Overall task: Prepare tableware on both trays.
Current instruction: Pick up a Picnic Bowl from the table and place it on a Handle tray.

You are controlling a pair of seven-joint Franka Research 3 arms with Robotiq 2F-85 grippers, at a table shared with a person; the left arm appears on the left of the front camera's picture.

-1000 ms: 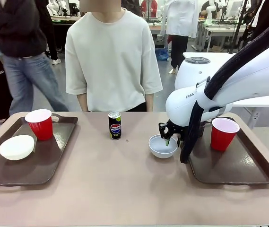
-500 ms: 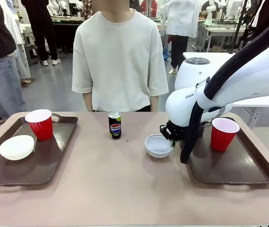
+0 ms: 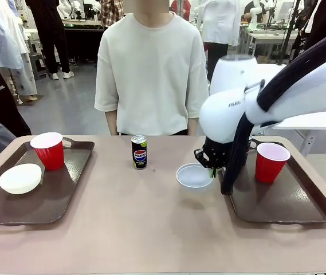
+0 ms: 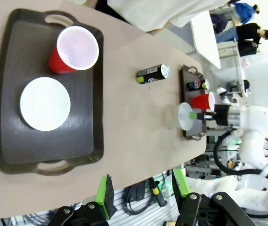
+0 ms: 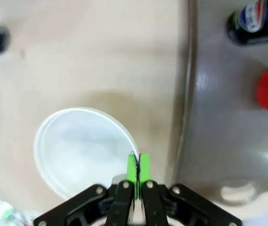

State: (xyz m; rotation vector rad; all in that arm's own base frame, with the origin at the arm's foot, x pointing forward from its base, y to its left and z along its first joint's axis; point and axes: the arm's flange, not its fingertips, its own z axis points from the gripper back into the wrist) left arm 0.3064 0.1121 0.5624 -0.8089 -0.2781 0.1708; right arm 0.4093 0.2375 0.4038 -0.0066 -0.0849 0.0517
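Front view faces the person; both wrist views (overhead) share the bowl [image 5: 84,150].

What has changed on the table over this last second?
The right gripper, already pinching the white bowl by its rim, has lifted it off the table, tipping it. The soda can, both trays and their cups have not moved, nor the other bowl.

On the bench [image 3: 151,223]: left tray [image 3: 54,200] carrying a cup [image 3: 48,150] far and a bowl [image 3: 20,178] near-left; soda can [image 3: 139,152] upright mid-bench toward the far side; second bowl [image 3: 194,176] right of the can, just left of the right tray [image 3: 289,206]; second cup [image 3: 271,162] on that tray's far part.
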